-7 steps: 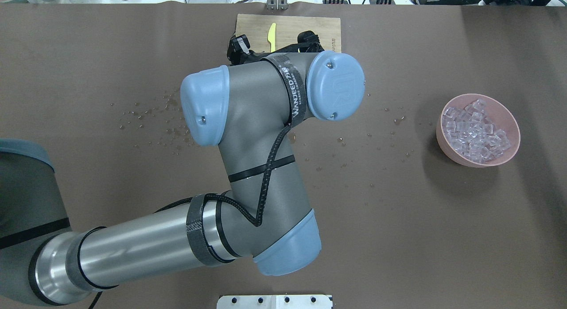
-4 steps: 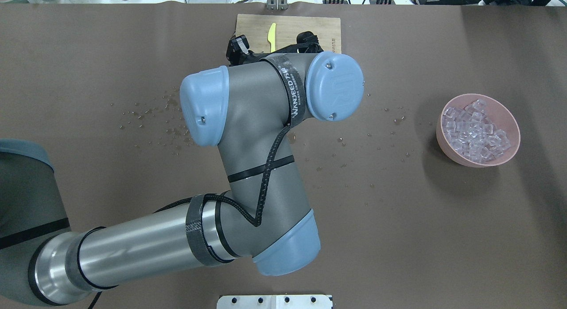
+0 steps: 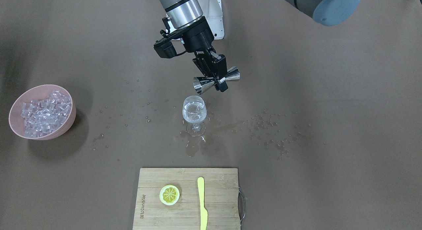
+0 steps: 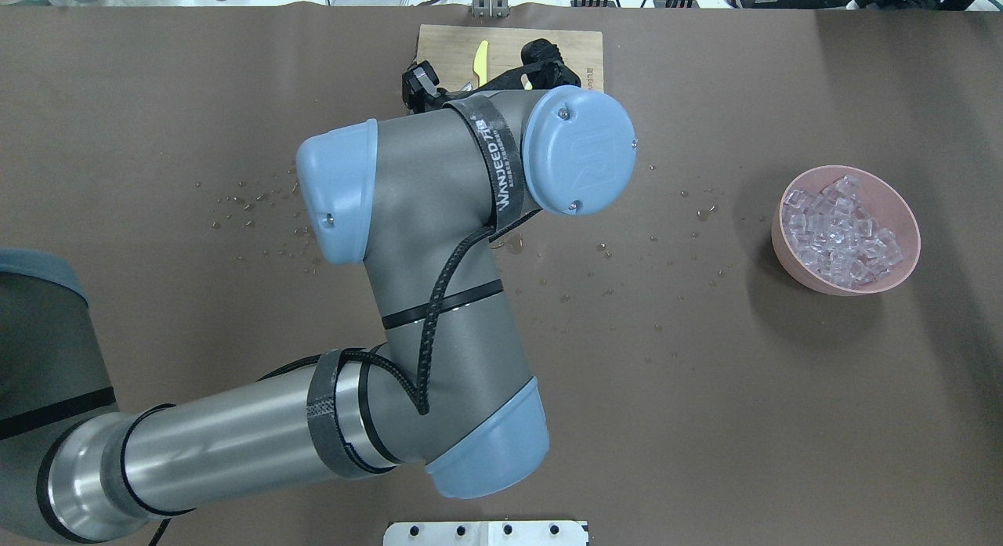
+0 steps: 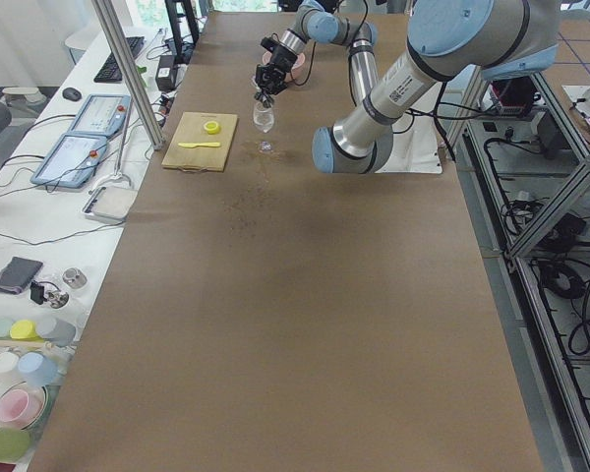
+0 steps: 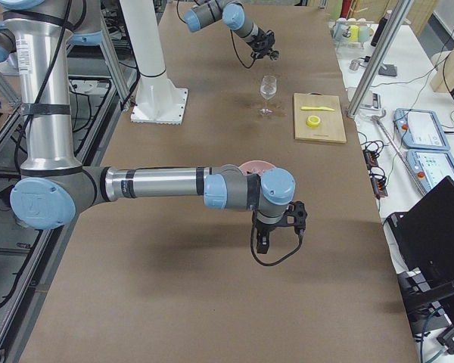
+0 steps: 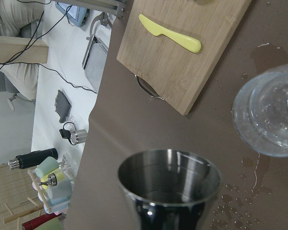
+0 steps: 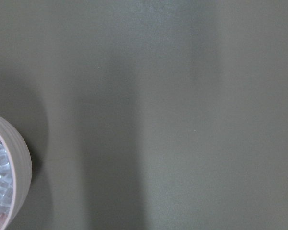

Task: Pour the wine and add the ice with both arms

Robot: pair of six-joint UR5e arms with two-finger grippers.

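My left gripper (image 3: pixel 220 83) is shut on the waist of a steel jigger (image 3: pixel 201 84). It holds the jigger tipped on its side, mouth just above and behind a stemmed glass (image 3: pixel 194 113). The glass stands upright with the clear wine (image 3: pixel 194 108) in it. The left wrist view shows the jigger's mouth (image 7: pixel 168 184) and the glass (image 7: pixel 273 110) to its right. The ice (image 3: pixel 44 113) lies heaped in a pink bowl (image 3: pixel 67 122) far from the glass. My right gripper (image 6: pixel 262 243) hangs near that bowl and shows only in the exterior right view, so I cannot tell its state.
A bamboo cutting board (image 3: pixel 217 197) holds a lemon slice (image 3: pixel 169 194) and a yellow knife (image 3: pixel 202 203), in front of the glass. Spilled drops (image 3: pixel 277 137) and a wet patch (image 3: pixel 193 147) lie around the glass. The white arm stand (image 4: pixel 486 533) is at the robot's table edge.
In the overhead view my left arm's wrist and elbow have shifted left. The bowl of ice has not moved.
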